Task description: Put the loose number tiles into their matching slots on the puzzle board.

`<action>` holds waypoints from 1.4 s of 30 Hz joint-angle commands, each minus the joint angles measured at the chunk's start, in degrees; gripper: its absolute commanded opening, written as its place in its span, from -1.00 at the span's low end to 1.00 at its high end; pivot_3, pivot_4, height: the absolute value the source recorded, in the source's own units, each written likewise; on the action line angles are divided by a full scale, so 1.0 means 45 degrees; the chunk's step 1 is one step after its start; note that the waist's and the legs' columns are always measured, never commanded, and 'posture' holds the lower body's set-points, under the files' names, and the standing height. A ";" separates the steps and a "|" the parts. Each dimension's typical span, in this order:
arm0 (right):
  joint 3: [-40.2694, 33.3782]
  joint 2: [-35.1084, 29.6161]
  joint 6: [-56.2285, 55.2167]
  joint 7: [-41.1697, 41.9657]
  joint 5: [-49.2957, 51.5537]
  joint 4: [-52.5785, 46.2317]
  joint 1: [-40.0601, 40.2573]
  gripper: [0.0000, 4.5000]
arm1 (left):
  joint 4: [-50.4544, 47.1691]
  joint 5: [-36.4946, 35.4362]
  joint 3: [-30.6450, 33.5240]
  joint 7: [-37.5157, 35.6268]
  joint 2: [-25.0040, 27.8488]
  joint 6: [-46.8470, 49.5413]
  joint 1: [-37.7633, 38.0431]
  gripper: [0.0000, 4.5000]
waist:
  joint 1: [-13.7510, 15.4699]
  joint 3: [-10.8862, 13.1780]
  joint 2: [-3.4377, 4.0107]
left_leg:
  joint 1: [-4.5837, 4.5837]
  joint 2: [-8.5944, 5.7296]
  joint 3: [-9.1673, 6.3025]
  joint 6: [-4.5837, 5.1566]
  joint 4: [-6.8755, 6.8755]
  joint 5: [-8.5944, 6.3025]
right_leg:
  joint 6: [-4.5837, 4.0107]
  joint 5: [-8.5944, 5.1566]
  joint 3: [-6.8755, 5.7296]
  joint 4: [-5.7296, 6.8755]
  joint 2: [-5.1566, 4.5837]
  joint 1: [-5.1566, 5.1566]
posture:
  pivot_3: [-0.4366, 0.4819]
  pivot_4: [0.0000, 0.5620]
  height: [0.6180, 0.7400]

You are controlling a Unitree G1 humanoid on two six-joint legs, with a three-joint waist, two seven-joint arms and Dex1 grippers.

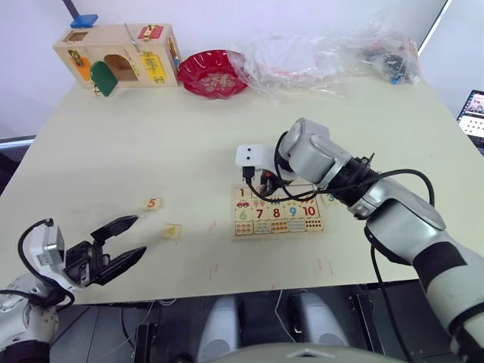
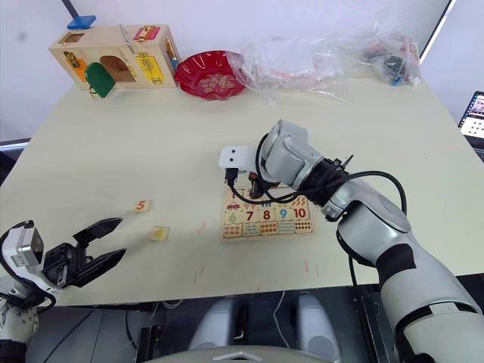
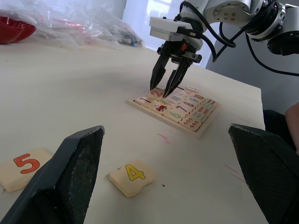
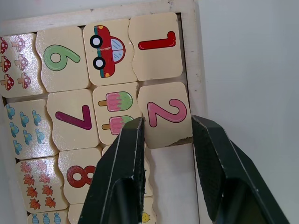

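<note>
The cream table (image 1: 151, 144) is carrying everything. The puzzle board (image 1: 277, 212) is lying flat under my right gripper (image 3: 169, 86). The 5 tile (image 1: 153, 203) and 4 tile (image 1: 172, 231) are lying just ahead of my left gripper (image 1: 128, 240). The latch box (image 1: 121, 54), red dish (image 1: 213, 72) and crumpled plastic wrap (image 1: 318, 51) are sitting far beyond both.

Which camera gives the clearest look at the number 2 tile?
The right wrist view: the 2 tile sits large and close in the puzzle board, below the 1 tile, flanked by the right hand's open fingers. In the left wrist view it is small and far, under those fingertips. In the eye views the arm hides it.
</note>
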 commanded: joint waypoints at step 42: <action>-0.5066 -0.0726 -0.3732 -0.2138 0.2503 -0.0687 0.3246 -0.97 | -0.0473 -0.0094 0.0526 -0.0384 0.0055 0.0154 0.0202 1.00 | 0.0000 0.0005 -0.0011 | -0.0018 0.0006 0.0024 0.0001 -0.0007 0.0000 | 0.0003 0.0001 0.0022 -0.0002 0.0003 -0.0025 | -0.05 -0.47 1.00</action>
